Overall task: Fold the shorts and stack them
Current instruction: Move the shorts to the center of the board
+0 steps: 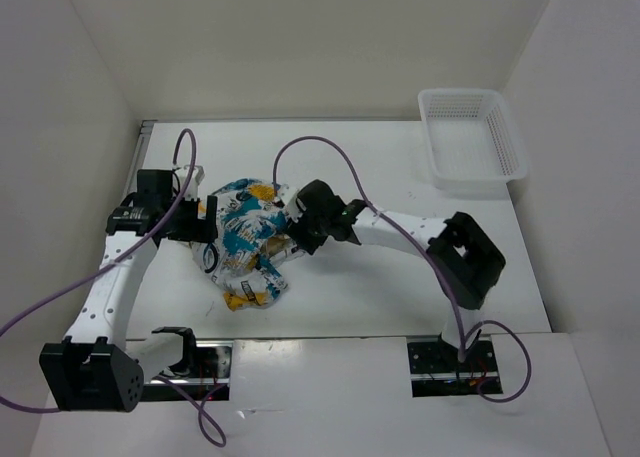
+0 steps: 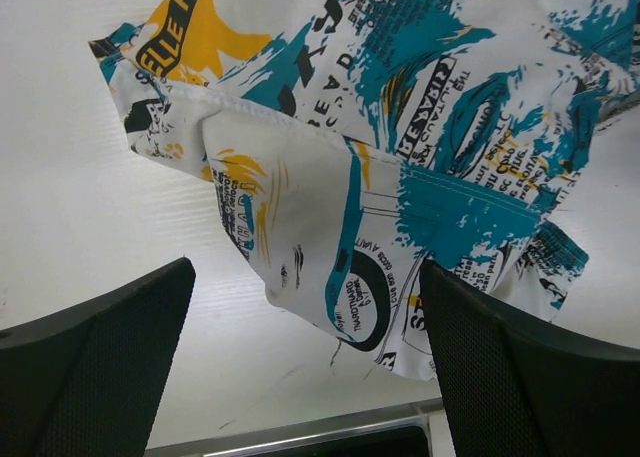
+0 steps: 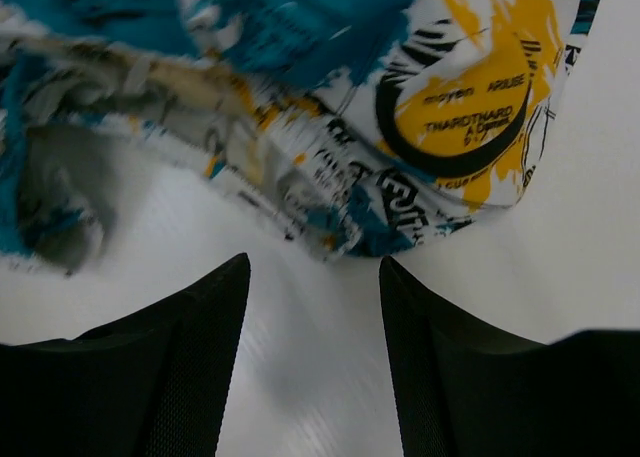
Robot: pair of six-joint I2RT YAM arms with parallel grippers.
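Note:
The shorts (image 1: 248,239), white fabric with teal, yellow and black print, lie crumpled on the white table between both arms. My left gripper (image 1: 203,229) is at their left edge, open, with a fold of the shorts (image 2: 330,237) well below the jaws. My right gripper (image 1: 297,232) is at their right edge, open and empty, with the hem of the shorts (image 3: 380,207) just beyond the fingertips (image 3: 205,317).
A white perforated plastic basket (image 1: 472,137) stands at the back right of the table. White walls close in the left, back and right. Purple cables loop over both arms. The table's metal front edge (image 2: 300,439) shows in the left wrist view.

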